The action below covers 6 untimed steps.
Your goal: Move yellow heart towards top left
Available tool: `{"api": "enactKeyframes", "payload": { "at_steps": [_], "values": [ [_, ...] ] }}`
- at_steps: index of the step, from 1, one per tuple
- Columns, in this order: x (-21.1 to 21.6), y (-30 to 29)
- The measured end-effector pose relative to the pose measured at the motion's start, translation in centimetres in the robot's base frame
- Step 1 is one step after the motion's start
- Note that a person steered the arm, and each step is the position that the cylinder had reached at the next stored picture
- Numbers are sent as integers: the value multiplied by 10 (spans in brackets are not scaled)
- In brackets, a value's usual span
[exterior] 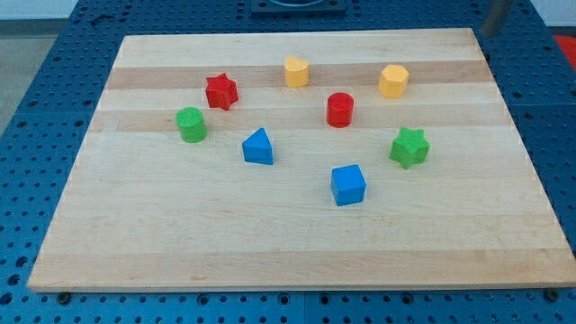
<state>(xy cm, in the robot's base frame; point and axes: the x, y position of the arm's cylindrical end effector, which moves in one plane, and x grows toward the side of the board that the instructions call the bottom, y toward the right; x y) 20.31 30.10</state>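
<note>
The yellow heart (296, 71) sits near the view's top, a little left of centre on the wooden board (270, 243). A yellow hexagon (393, 80) lies to its right. A blurred grey rod shows at the view's top right corner, and my tip (488, 32) is just off the board's top right corner, far right of the yellow heart and touching no block.
A red star (220, 91) lies left of the heart, with a green cylinder (191, 124) below it. A red cylinder (340, 109), blue triangle (258, 147), blue cube (348, 184) and green star (409, 148) lie in the middle and right.
</note>
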Motion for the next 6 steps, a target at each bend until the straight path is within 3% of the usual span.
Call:
{"api": "enactKeyframes", "payload": {
  "at_steps": [2,4,5,6],
  "values": [
    [9,-100],
    [58,-190],
    [90,-206],
    [96,-224]
  ]
}}
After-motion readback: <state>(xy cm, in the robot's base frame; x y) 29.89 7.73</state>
